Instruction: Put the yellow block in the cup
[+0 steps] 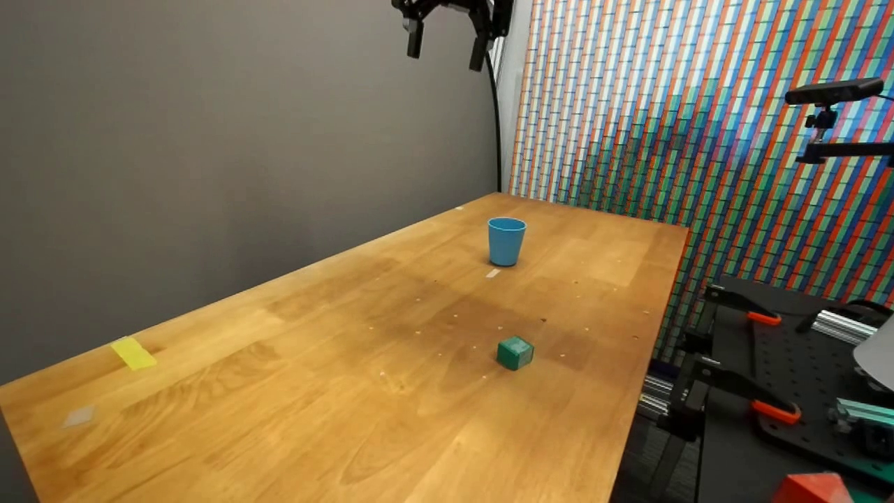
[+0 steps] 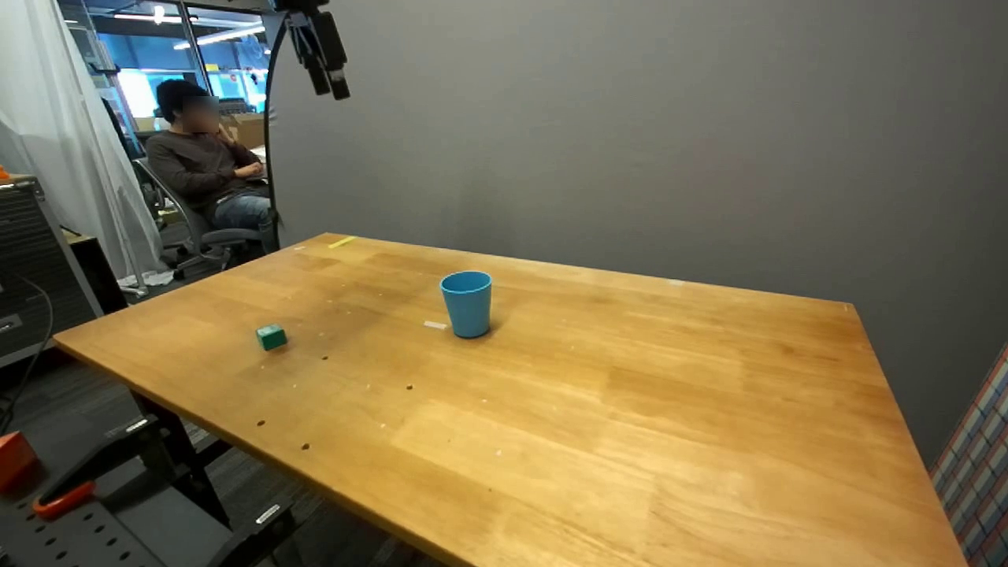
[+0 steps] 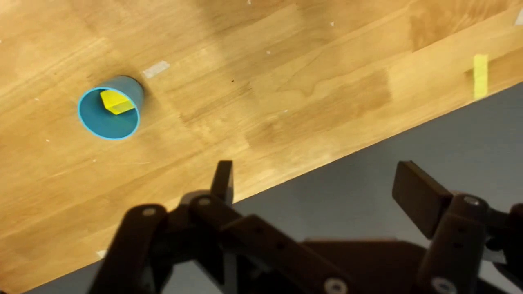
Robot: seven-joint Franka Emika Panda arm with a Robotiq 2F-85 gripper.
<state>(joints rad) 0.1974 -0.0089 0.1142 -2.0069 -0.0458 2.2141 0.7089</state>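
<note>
Grey wall [image 1: 244, 140] at the back, both exterior views. Wood table [image 2: 591, 378] in front of it, flecked with small marks. Patterned panel [image 1: 698, 133] at 2 o'clock from the table, in an exterior view. Black bench [image 1: 733, 454] there too, about 3 o'clock, clamps [image 1: 740, 384] on its edge, orange parts on them. Person [image 2: 197, 165] seated, face blurred, 10 o'clock from the table in an exterior view.

Gripper [image 1: 445, 59] hangs high, well above the table, fingers spread wide apart in the wrist view. Cup [image 1: 506, 244]: blue, upright on the table; gripper sits at its 11 o'clock in both exterior views. Block [image 3: 116, 101]: yellow, inside the cup, seen in the wrist view, toward 1 o'clock of the opening, partly hidden by the rim. Can't tell if it lies flat on the bottom. Green cube [image 1: 515, 353] on the table, well apart from the cup: 6 o'clock of it in an exterior view. Yellow tape [image 3: 481, 77] flat near the table edge, 3 o'clock from the cup in the wrist view. White strip [image 1: 493, 273] just beside the cup, about 7 o'clock in an exterior view.
</note>
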